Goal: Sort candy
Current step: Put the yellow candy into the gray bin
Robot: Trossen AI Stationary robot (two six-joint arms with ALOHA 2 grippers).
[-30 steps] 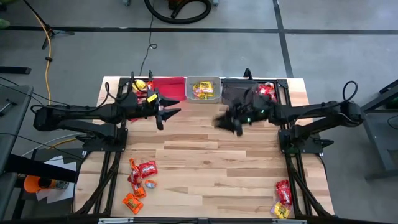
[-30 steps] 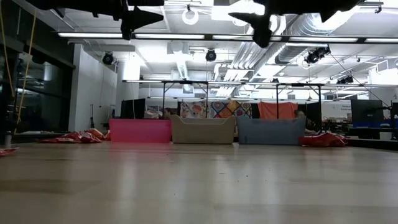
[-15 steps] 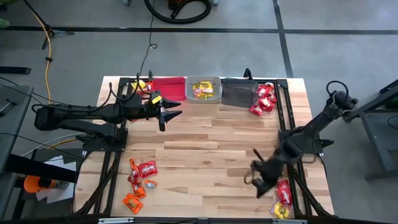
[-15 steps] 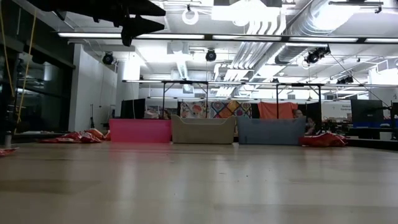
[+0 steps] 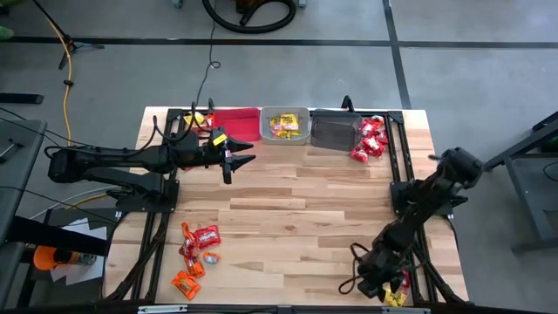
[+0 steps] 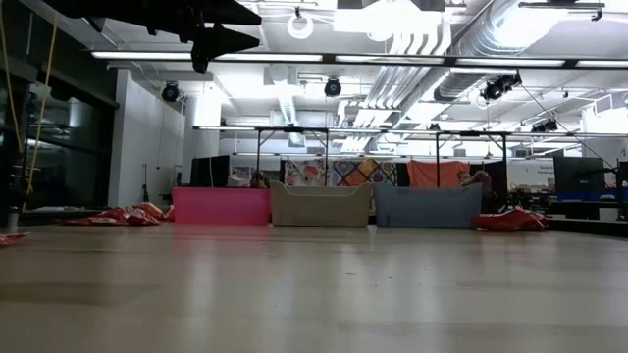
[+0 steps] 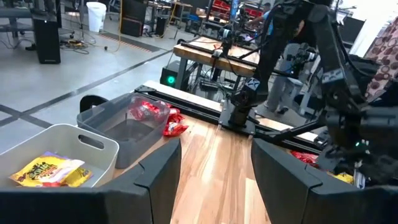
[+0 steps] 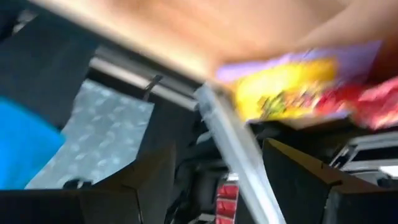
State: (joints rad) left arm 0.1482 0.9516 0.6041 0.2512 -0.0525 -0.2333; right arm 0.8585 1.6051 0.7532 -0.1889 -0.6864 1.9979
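Right gripper (image 5: 370,277): open, empty, newly swung from the bins to the near right corner's candy (image 5: 397,296); pickup likely next. Left gripper (image 5: 234,157): open, unmoved near the red bin (image 5: 235,116). 3 bins at far edge.

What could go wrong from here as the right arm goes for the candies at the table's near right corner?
The right gripper, open, is over candies lying against the table edge and the arm's base rail; a grasp may push one off or catch the rail. The yellow packet overlaps red ones, so two might lift together.
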